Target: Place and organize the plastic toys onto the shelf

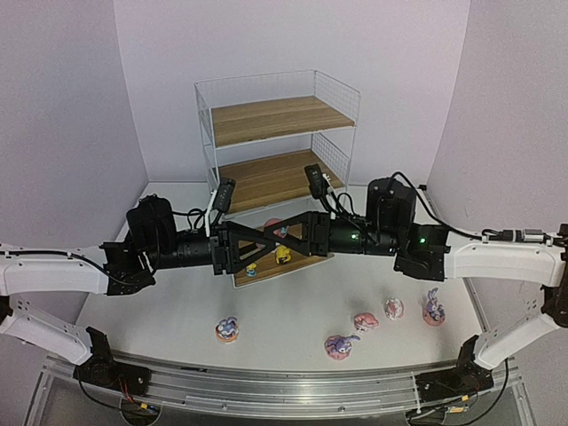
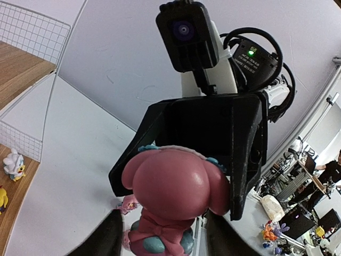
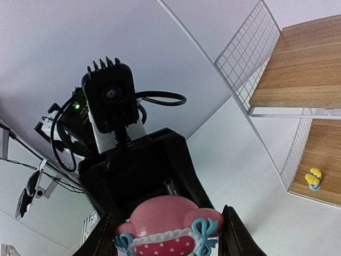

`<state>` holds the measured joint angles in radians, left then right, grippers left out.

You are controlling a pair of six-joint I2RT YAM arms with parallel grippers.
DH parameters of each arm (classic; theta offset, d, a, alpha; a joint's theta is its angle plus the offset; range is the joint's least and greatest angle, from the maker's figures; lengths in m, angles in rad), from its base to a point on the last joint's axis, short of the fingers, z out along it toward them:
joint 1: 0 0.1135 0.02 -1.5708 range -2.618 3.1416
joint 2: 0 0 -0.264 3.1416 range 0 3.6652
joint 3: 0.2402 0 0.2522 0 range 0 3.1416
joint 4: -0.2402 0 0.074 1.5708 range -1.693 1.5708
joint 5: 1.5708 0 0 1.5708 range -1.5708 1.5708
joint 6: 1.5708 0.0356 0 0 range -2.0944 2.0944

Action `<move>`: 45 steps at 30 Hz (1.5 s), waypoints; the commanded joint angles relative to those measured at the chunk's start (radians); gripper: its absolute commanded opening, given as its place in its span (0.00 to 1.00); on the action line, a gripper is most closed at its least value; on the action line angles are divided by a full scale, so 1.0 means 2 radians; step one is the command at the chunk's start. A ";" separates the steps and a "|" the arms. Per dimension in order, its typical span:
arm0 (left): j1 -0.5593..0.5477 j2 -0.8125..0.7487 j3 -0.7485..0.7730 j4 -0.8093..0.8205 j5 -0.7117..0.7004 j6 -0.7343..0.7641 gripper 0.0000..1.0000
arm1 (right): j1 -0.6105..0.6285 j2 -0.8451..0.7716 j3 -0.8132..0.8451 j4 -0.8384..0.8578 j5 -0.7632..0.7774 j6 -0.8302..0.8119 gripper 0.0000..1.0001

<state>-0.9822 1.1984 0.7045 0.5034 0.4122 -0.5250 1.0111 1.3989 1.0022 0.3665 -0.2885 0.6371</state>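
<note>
A pink toy with a big round head and a red bow hangs in mid-air in front of the shelf. My right gripper is shut on its head, a finger against each ear. Around its lower body my left gripper stands open, a gap showing on both sides. In the top view both arms meet at the pink toy. Two small yellow toys stand on the shelf's bottom board. On the table lie purple bunnies and pink-white toys.
The shelf's wire side panels rise close to the right wrist. Its top board and middle board carry nothing. Both arms cross the table just in front of the bottom board. A metal rail runs along the near edge.
</note>
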 commanded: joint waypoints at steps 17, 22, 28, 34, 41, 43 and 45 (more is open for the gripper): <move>0.000 -0.193 0.024 -0.390 -0.337 -0.078 1.00 | -0.039 0.022 0.128 -0.166 0.373 -0.207 0.15; 0.000 -0.186 0.052 -0.501 -0.423 -0.139 1.00 | -0.078 0.069 0.171 -0.171 0.350 -0.213 0.14; 0.000 -0.178 0.056 -0.515 -0.437 -0.149 1.00 | -0.097 0.108 0.210 -0.174 0.341 -0.227 0.14; 0.000 -0.179 0.050 -0.505 -0.433 -0.147 1.00 | -0.109 0.128 0.223 -0.176 0.341 -0.219 0.14; 0.000 -0.179 0.047 -0.498 -0.433 -0.149 1.00 | -0.110 0.140 0.229 -0.175 0.365 -0.197 0.15; 0.000 -0.180 0.045 -0.497 -0.434 -0.150 1.00 | -0.110 0.142 0.228 -0.175 0.369 -0.193 0.16; 0.001 -0.181 0.044 -0.497 -0.434 -0.152 1.00 | -0.110 0.140 0.224 -0.174 0.372 -0.185 0.16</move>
<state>-0.9829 0.8410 0.7720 -0.4984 -0.4289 -0.8140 0.8004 1.6605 1.4139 -0.0077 0.4168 0.2249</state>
